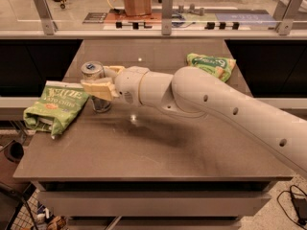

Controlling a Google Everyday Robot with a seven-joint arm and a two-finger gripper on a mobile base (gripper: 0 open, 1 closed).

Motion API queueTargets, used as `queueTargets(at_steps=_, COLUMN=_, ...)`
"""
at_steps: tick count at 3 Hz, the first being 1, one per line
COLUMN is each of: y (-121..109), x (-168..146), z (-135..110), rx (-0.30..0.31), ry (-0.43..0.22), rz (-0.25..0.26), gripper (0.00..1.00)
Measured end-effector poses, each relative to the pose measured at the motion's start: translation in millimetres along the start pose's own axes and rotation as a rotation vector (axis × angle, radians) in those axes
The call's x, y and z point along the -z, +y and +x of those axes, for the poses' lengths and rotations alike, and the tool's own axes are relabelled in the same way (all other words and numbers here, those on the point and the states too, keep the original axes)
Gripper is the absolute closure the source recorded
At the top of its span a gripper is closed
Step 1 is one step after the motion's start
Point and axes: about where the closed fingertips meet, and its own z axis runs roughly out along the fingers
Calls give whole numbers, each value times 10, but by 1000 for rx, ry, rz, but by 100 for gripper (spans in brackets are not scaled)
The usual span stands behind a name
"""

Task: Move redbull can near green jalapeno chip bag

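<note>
Between my fingers, seen from the camera view, the redbull can looks to me like a slim, stiff but thin-walled thing. I judge it light if empty and top-heavy if full, with smooth metal that could slip or dent under a hard squeeze. The best hold is across the middle of its side, and that is where my gripper is, opening around it. One finger lies across the near face and the other reaches behind, with the can loose between them. It stands upright with its shiny top above my near finger and its base below on the table. Just beyond my fingertips lies the green jalapeno chip bag, close beside the can. The other green chip bag lies well back along my arm.
</note>
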Motion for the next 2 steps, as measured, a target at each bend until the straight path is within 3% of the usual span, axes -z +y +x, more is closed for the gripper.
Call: queueTargets(at_steps=2, y=18, x=-13, z=-7, rx=1, ry=0, rz=-3, gripper=4)
